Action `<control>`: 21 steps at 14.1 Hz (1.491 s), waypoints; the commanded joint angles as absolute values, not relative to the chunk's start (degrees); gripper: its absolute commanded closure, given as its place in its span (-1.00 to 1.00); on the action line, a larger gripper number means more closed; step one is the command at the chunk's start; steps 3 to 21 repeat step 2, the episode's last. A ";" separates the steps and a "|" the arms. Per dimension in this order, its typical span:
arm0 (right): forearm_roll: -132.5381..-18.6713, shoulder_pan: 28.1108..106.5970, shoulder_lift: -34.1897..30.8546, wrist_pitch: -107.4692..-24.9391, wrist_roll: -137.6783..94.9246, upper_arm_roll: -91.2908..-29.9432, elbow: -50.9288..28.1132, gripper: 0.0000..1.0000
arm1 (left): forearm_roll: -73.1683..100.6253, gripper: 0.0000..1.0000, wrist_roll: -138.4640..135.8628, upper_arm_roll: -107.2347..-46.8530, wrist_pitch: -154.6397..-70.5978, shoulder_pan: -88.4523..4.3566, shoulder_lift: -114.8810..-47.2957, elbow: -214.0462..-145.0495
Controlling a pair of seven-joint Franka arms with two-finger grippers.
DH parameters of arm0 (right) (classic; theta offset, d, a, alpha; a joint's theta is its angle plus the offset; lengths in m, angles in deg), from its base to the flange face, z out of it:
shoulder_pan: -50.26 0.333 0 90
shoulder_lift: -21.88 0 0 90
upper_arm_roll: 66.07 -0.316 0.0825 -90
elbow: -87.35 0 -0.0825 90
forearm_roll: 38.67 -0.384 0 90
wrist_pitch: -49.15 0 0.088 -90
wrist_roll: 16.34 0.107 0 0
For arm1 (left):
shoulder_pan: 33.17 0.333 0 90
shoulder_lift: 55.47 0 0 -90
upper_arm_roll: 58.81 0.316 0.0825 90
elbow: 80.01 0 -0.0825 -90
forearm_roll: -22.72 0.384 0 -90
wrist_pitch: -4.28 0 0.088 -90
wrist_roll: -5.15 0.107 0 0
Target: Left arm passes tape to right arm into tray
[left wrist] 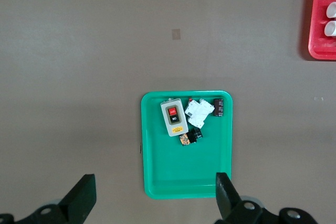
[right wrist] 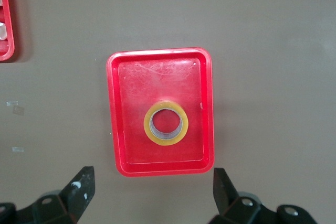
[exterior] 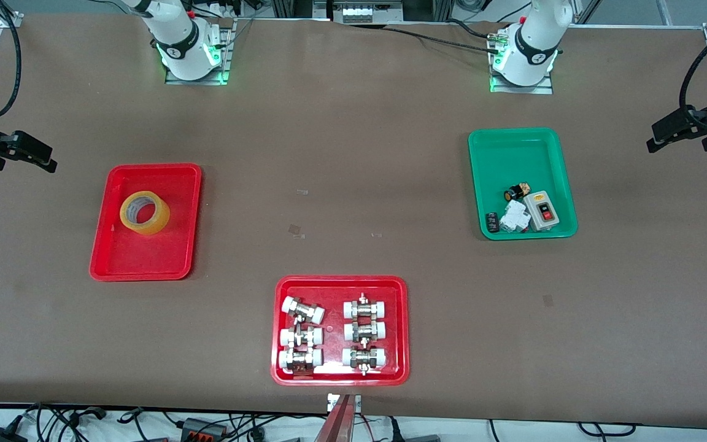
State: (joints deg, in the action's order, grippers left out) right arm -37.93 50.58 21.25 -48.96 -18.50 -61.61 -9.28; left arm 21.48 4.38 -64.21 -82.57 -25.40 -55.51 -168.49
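The tape [exterior: 145,212], a yellowish roll with a white core, lies flat in the plain red tray [exterior: 145,261] toward the right arm's end of the table. In the right wrist view the tape [right wrist: 166,123] sits inside the tray [right wrist: 112,129], well below my right gripper [right wrist: 152,187], which is open and empty. In the front view the right gripper [exterior: 25,156] hangs high over the table's end, beside the tray. My left gripper [exterior: 679,138] is open and empty, high over the left arm's end of the table. It also shows in the left wrist view [left wrist: 152,192].
A green tray [exterior: 513,153] holding a switch box and small parts sits toward the left arm's end and also shows in the left wrist view [left wrist: 184,179]. A squarer red tray [exterior: 339,281] with several pipe fittings lies nearest the front camera.
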 commanded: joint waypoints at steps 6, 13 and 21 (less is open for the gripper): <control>-37.44 51.14 22.68 -48.49 -17.49 -61.50 -10.56 -1.00 | 22.28 -1.00 5.68 -64.52 -81.24 -25.26 -56.26 -166.58; -37.44 51.14 22.68 -48.49 -17.49 -61.50 -10.56 -1.00 | 22.28 -1.00 5.68 -64.52 -81.24 -25.26 -56.26 -166.58; -37.44 51.14 22.68 -48.49 -17.49 -61.50 -10.56 -1.00 | 22.28 -1.00 5.68 -64.52 -81.24 -25.26 -56.26 -166.58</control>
